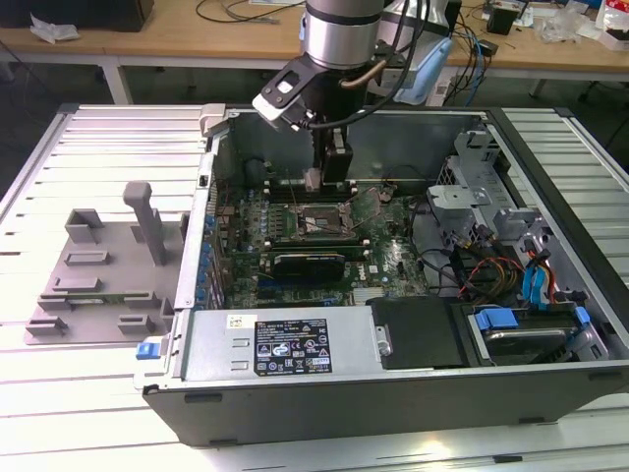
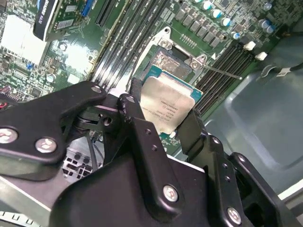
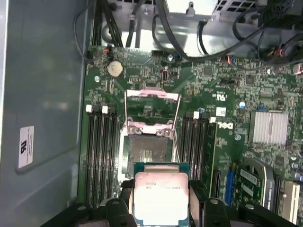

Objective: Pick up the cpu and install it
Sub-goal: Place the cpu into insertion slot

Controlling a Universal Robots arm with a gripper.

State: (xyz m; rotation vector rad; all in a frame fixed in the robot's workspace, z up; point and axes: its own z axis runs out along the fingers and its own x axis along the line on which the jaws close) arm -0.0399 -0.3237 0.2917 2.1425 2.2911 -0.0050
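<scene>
Big white slatted bench (image 1: 98, 138) first, its edges running off the exterior view. On it lies the open computer case (image 1: 246, 408), green circuit board (image 1: 393, 256) bare inside. The arm (image 1: 339, 29) comes down into the case from the top of the exterior view, its upper part cut off. On the exterior view's left, beside the case, a grey tray (image 1: 88, 285) sits on the bench, well apart from the action.

Down to the socket (image 3: 147, 151): its metal frame stands swung up, the contact bed is bare, and in both wrist views the chip covers its near edge. And here's the pincer (image 2: 161, 108), clenched on the chip (image 3: 161, 201), with a black finger (image 2: 142, 137) on each of two opposite edges and the gap just the chip's width. The chip's silver top faces the cameras. The fingers hide its side edges, and the first wrist view cuts off its nearest edge. It hangs over the board right by the socket, not seated in it. In the exterior view the chip is hard to make out beneath the wrist. How high it hangs above the socket, I can't tell.
</scene>
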